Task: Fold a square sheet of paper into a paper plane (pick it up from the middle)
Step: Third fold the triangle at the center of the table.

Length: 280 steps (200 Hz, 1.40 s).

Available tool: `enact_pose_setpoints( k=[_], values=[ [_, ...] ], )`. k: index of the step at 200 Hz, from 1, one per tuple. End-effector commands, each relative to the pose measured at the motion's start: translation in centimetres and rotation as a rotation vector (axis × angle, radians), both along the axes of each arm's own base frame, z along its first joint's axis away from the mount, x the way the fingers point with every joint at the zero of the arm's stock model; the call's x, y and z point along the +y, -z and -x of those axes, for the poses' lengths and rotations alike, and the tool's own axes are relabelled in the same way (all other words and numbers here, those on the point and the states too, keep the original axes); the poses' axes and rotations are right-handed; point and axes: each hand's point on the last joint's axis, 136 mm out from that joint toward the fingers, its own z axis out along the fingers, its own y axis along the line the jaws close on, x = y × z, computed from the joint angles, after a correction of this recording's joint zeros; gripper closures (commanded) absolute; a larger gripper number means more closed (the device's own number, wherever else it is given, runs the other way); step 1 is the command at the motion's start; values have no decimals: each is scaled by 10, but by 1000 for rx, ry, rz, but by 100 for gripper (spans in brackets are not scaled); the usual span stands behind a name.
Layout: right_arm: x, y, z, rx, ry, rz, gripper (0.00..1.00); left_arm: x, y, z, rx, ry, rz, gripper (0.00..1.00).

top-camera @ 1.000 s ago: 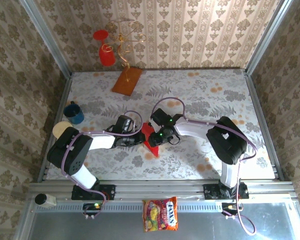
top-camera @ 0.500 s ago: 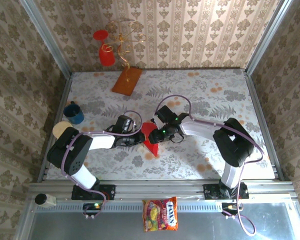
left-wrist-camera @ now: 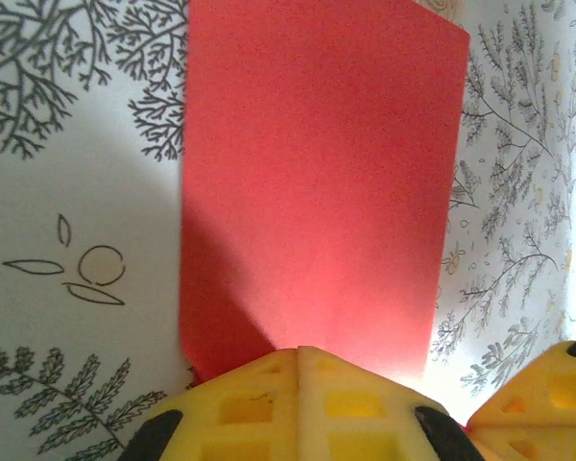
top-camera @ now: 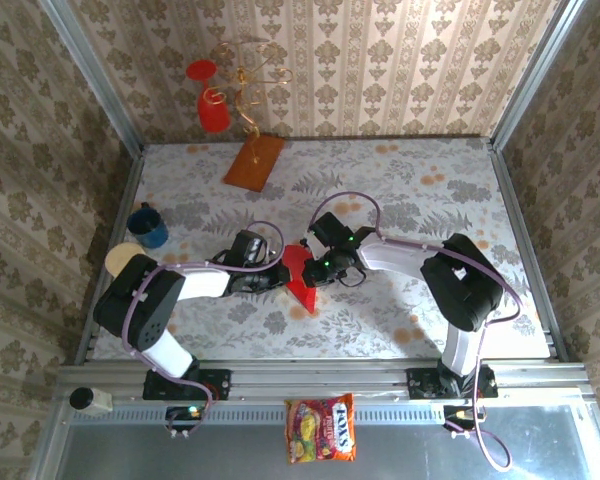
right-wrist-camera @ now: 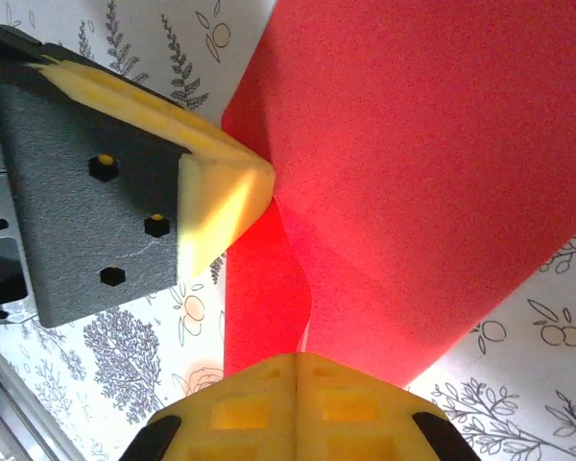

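Observation:
The red square sheet of paper (top-camera: 300,272) lies folded on the flowered table, tapering to a point at its near end. In the left wrist view it is a flat red rectangle (left-wrist-camera: 317,173). My left gripper (top-camera: 280,278) is shut, its yellow tips (left-wrist-camera: 300,353) resting on the paper's edge. My right gripper (top-camera: 318,272) comes in from the other side. In the right wrist view it (right-wrist-camera: 298,357) is shut, and a raised, curling flap of the paper (right-wrist-camera: 413,173) runs into its jaws. The left gripper's fingertip (right-wrist-camera: 221,192) touches the paper beside that flap.
An orange-brown board (top-camera: 254,161) lies at the back with a gold stand holding a red goblet (top-camera: 212,100). A blue mug (top-camera: 148,226) and a pale disc (top-camera: 123,257) sit at the left edge. A candy bag (top-camera: 321,428) lies on the metal ledge in front.
My right gripper has gone from open to shut on the paper's flap, and its arm has shifted slightly right. The left arm has stayed still.

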Motion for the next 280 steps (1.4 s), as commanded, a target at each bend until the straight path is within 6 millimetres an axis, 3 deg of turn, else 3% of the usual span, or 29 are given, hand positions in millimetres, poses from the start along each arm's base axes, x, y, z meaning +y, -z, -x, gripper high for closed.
enact_pose_setpoints(
  k=[1, 82, 152, 280],
  values=[
    [0, 4, -4, 4, -8, 18, 100, -7, -23, -6, -42, 13, 36, 100],
    [-6, 10, -11, -4, -6, 43, 100, -16, -40, -8, -68, 39, 80, 96],
    [-1, 4, -15, -7, -12, 31, 100, -15, -32, 1, -54, 56, 75, 96],
    [2, 13, -19, 9, -20, 44, 100, -9, -24, 5, -59, 62, 48, 100]
  ],
)
